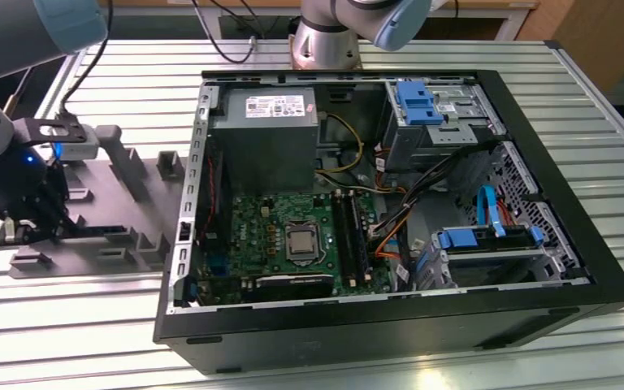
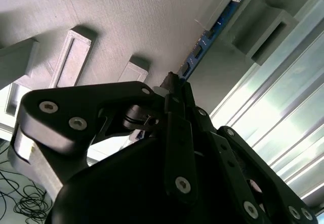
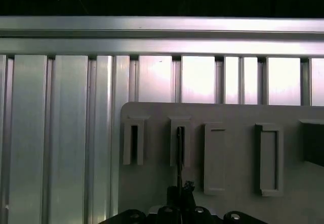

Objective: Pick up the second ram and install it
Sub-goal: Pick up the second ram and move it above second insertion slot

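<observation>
Blue second ram (image 2: 198, 51), pinched by gripper (image 2: 176, 82), looks edge-on in first wrist view.

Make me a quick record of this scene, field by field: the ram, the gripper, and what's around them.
ram: blue, on edge in a slot of the holder
gripper: down at the holder, shut on the ram
holder: grey, slotted, to the exterior view's left of the case
case: open, motherboard showing
status: ram not yet installed
</observation>
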Controlling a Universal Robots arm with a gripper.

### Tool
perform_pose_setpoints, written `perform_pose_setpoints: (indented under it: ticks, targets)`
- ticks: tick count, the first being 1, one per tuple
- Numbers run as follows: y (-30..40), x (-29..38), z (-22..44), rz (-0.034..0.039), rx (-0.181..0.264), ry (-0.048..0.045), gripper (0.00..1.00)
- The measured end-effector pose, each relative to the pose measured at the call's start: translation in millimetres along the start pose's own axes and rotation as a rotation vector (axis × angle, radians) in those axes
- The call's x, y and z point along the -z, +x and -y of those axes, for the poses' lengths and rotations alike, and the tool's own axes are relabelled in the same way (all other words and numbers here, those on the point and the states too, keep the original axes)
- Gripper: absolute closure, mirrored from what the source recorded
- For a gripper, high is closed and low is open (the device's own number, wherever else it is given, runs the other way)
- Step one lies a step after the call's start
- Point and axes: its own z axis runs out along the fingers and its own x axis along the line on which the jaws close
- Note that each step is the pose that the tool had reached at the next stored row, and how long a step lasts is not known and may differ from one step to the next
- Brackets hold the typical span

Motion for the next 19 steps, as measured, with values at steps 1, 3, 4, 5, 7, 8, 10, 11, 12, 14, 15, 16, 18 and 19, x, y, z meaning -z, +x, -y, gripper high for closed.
perform_pose_setpoints:
  ticks: [1,3,4,5,7,8,10,11,12,14,15,16,18,19]
  targets:
    - [0.0,1.3,0.0,0.0,0.0,0.0,0.86]
    - [-0.1,4.4,0.0,0.0,0.0,0.0001,0.86]
    - [-0.1,5.9,0.0,0.0,0.0,0.0001,0.86]
    - [-0.1,7.2,0.0,0.0001,0.0,0.0001,0.86]
    - [-0.1,8.8,0.1,0.0001,0.0,0.0001,0.86]
    - [-0.1,8.7,0.1,0.0002,0.0,0.0003,0.86]
    - [-0.1,9.6,0.1,0.0001,0.0,0.0,0.86]
    - [-0.1,9.6,0.0,0.0001,0.0,0.0001,0.86]
    - [-0.1,9.8,0.0,0.0,0.0,0.0001,0.86]
    - [-0.1,10.3,0.0,0.0,0.0,-0.0001,0.86]
    - [-0.1,10.6,0.0,0.0,0.0,0.0,0.86]
    - [-0.1,10.9,0.0,0.0,0.0,0.0,0.86]
    - [-0.1,11.5,0.0,0.0,0.0,0.0,0.86]
    - [-0.1,11.8,0.1,0.0,0.0,0.0,0.86]
